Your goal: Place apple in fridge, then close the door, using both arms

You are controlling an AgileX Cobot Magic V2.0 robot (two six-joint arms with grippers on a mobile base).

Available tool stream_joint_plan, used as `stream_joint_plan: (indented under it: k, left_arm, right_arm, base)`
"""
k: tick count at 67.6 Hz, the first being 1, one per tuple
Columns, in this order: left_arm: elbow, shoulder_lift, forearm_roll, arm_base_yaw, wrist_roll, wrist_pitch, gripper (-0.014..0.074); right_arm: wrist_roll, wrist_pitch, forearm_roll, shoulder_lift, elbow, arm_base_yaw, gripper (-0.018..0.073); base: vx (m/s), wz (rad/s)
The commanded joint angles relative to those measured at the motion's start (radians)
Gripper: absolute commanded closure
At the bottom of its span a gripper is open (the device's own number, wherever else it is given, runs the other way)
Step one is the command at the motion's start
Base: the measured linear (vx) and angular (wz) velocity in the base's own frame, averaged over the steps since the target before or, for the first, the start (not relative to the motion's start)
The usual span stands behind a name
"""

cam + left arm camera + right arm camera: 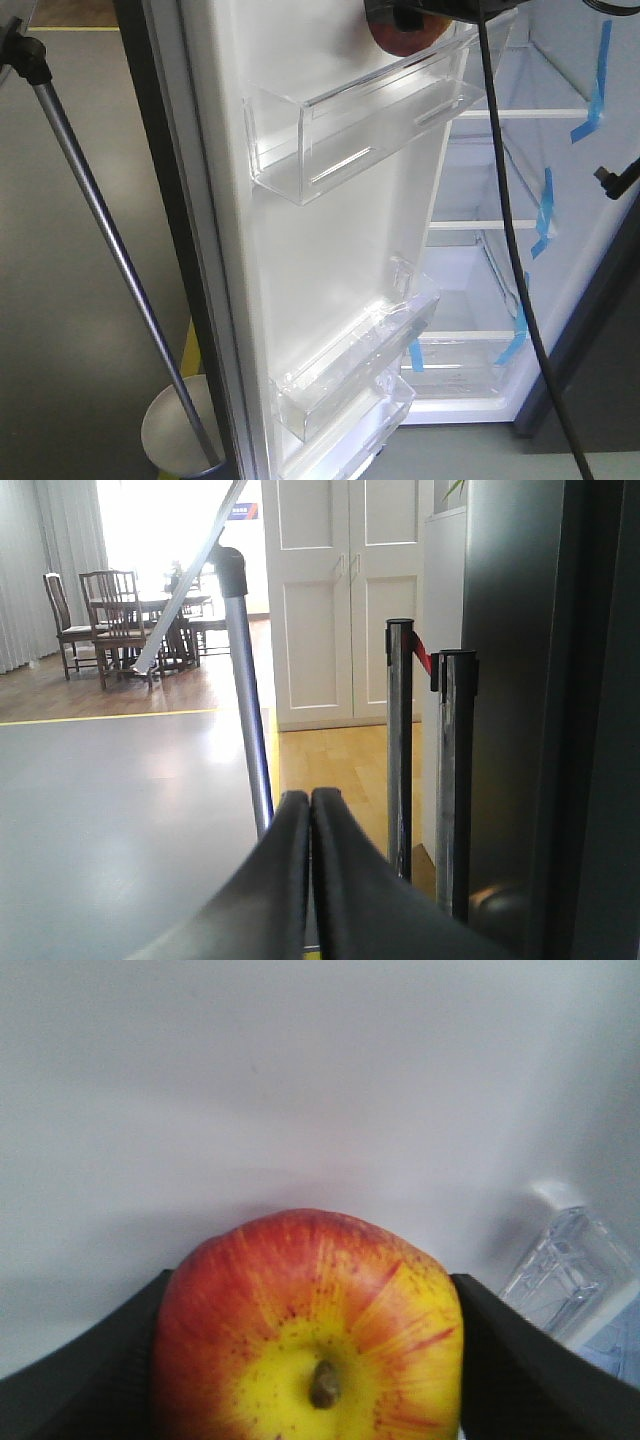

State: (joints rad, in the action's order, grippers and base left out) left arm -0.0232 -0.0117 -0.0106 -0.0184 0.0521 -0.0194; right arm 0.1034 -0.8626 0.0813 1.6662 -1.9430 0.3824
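Observation:
The red apple [310,1330] with a yellow patch round its stem fills the bottom of the right wrist view, clamped between the two black fingers of my right gripper [308,1360]. In the front view the apple [405,36] shows at the top edge under the dark gripper [415,12], just above the upper clear bin [350,130] of the open door [330,260], whose white inner face is close behind the apple. The fridge [500,260] stands open with white shelves and blue tape strips. My left gripper [310,805] is shut and empty, beside the door's dark grey outer face [520,700].
A slanted silver pole [110,240] with a round base [180,435] stands left of the door. Two chrome stanchion posts [400,740] stand near the left gripper. A black cable [510,230] hangs across the fridge opening. Lower clear door bins [350,380] jut out.

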Motion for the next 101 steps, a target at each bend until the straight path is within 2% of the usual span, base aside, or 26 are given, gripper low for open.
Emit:
stream_joint_plan:
  k: [1,12,20,34,52,58,77,101]
  left_arm:
    - [0.018,-0.014,0.011,-0.002,0.004,0.076,0.0603]
    - [0.018,-0.014,0.011,-0.002,0.004,0.076,0.0603]
    - [0.018,-0.014,0.011,-0.002,0.004,0.076,0.0603]
    - [0.018,-0.014,0.011,-0.002,0.004,0.076,0.0603]
    - [0.018,-0.014,0.011,-0.002,0.004,0.076,0.0603]
    - [0.018,-0.014,0.011,-0.002,0.004,0.076,0.0603]
    - [0.018,-0.014,0.011,-0.002,0.004,0.076,0.0603]
    - [0.018,-0.014,0.011,-0.002,0.004,0.076,0.0603]
  right_arm:
    - [0.012,0.063,-0.001,-0.04,-0.033,-0.004,0.0151]
    - [0.007,0.055,0.001,-0.044,-0.033,-0.004,-0.0013]
    - [0.007,0.048,-0.001,-0.057,-0.033,-0.004,-0.0071]
    - [0.007,-0.004,-0.001,-0.106,-0.033,-0.004,-0.0064]
    - [0.003,-0.083,0.021,-0.236,-0.001,-0.004,0.0014]
    - [0.003,-0.043,0.026,-0.306,0.097,-0.004,0.0025]
    - [0.004,0.159,0.029,-0.589,0.592,-0.004,0.0025]
    - [0.004,0.16,0.03,-0.901,1.026,-0.004,0.0025]
  base:
    - [0.0,0.0]
    - [0.0,0.0]
    - [0.0,0.0]
    - [0.0,0.0]
    - [0.0,0.0]
    - [0.0,0.0]
    - [0.0,0.0]
    - [0.0,0.0]
